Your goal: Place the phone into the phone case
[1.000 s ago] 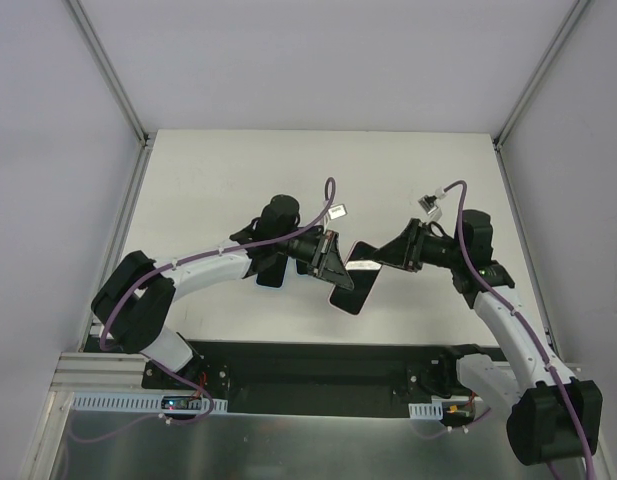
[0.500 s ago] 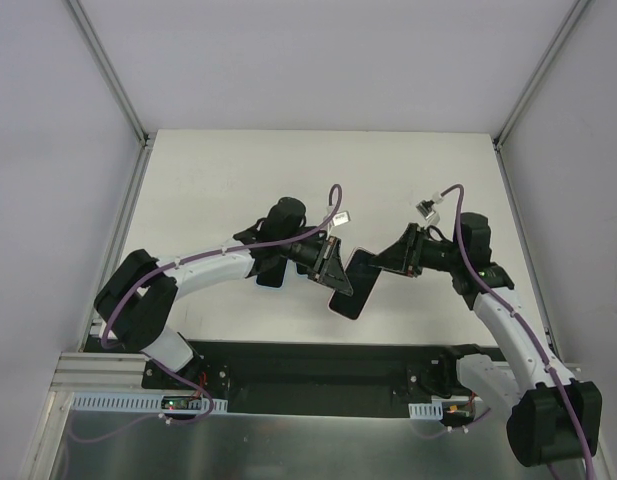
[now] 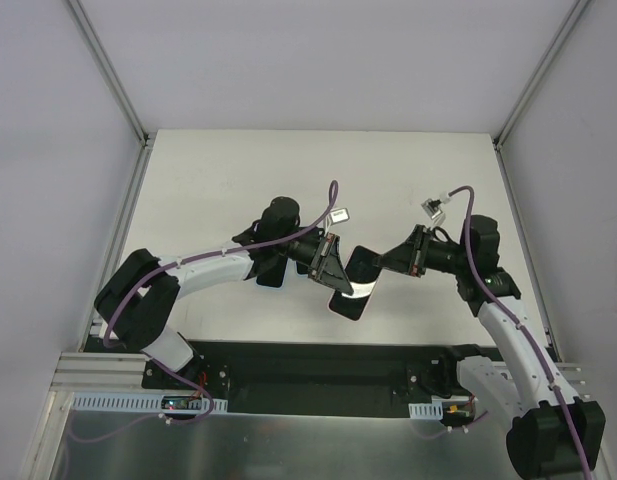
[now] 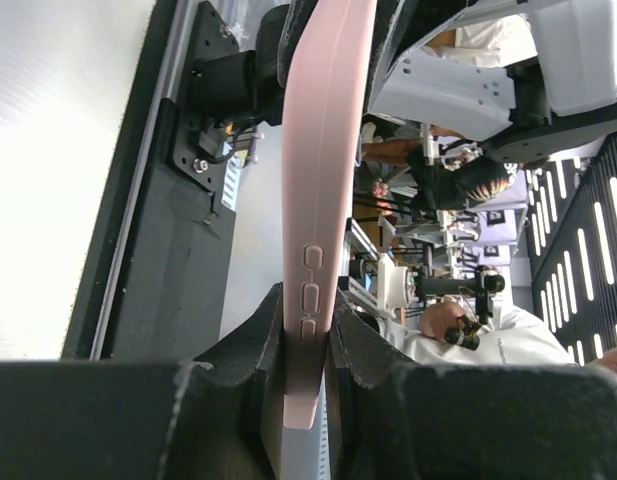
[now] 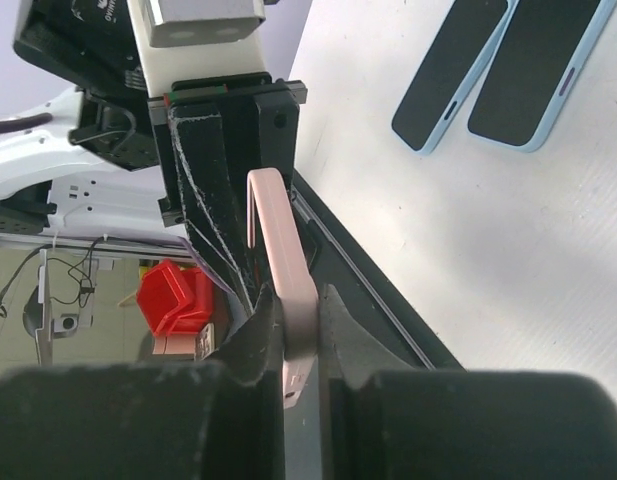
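Observation:
A pink phone case [image 3: 350, 306] with a dark face is held in the air between both grippers, well above the table. My left gripper [image 3: 331, 268] is shut on its left end; the left wrist view shows the case's pink edge [image 4: 323, 150] with its button bumps clamped between the jaws. My right gripper [image 3: 386, 259] is shut on the opposite end, and the pink edge [image 5: 283, 240] runs from its jaws toward the left gripper. I cannot tell the phone apart from the case; the dark face may be its screen.
Two dark phones in light blue cases [image 5: 453, 70] [image 5: 538, 65] lie side by side on the white table, under the left arm in the top view [image 3: 271, 272]. The black base rail [image 3: 308, 365] runs along the near edge.
The held case has shifted slightly down toward the near edge and tilted a little. The right wrist has drawn slightly to the right. The left grip is unchanged; the right gripper has closed further.

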Available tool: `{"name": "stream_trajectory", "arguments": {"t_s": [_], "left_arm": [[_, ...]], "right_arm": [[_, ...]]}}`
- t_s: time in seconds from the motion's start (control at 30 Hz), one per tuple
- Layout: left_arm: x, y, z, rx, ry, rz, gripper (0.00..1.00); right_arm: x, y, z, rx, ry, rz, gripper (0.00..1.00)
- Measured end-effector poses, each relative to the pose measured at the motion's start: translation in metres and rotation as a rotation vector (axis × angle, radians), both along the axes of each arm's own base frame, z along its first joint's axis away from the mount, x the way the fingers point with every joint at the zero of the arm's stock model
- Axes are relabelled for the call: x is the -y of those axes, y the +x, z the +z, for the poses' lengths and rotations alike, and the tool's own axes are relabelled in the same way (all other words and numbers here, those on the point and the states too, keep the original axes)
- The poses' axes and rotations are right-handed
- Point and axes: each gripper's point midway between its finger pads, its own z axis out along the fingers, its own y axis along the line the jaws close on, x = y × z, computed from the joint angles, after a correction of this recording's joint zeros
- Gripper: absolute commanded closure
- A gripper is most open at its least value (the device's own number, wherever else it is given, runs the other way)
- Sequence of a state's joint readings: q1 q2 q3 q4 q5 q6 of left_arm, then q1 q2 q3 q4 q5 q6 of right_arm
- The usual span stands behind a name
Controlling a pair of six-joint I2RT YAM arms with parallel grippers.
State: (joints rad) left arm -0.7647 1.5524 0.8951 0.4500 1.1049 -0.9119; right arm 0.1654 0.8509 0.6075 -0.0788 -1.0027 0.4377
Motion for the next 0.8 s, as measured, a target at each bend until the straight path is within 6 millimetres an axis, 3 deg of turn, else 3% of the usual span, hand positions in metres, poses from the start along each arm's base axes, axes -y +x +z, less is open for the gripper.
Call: {"name": "stream_trajectory", "arguments": {"t_s": [0.03, 0.07, 0.23, 0.37, 0.5, 0.6, 0.67, 0.77, 0.8], "left_arm": [[0.000, -0.001, 0.002, -0.007, -0.010, -0.003, 1.00], [0.000, -0.002, 0.003, -0.015, -0.020, -0.006, 1.00], [0.005, 0.001, 0.015, -0.053, -0.053, 0.025, 1.00], [0.010, 0.008, 0.021, -0.062, -0.067, 0.072, 1.00], [0.014, 0.017, 0.022, -0.067, -0.069, 0.128, 1.00], [0.016, 0.023, 0.019, -0.065, -0.058, 0.167, 1.00], [0.017, 0.026, 0.015, -0.050, -0.049, 0.180, 1.00], [0.016, 0.027, 0.012, -0.040, -0.041, 0.184, 1.00], [0.016, 0.027, 0.011, -0.038, -0.040, 0.185, 1.00]], "right_arm": [[0.000, -0.001, 0.002, 0.003, 0.005, -0.001, 0.75], [0.000, -0.001, 0.003, 0.005, 0.008, -0.001, 0.70], [-0.001, -0.005, 0.011, 0.015, 0.026, -0.006, 0.56], [-0.002, -0.007, 0.015, 0.032, 0.032, 0.003, 0.57], [-0.005, -0.008, 0.005, -0.010, 0.037, 0.015, 0.61], [-0.006, -0.010, -0.001, -0.037, 0.037, 0.014, 0.92], [-0.006, -0.010, -0.003, -0.061, 0.041, 0.005, 0.97], [-0.006, -0.010, -0.004, -0.071, 0.045, 0.006, 0.95], [-0.006, -0.010, -0.004, -0.071, 0.045, 0.004, 0.82]]}}
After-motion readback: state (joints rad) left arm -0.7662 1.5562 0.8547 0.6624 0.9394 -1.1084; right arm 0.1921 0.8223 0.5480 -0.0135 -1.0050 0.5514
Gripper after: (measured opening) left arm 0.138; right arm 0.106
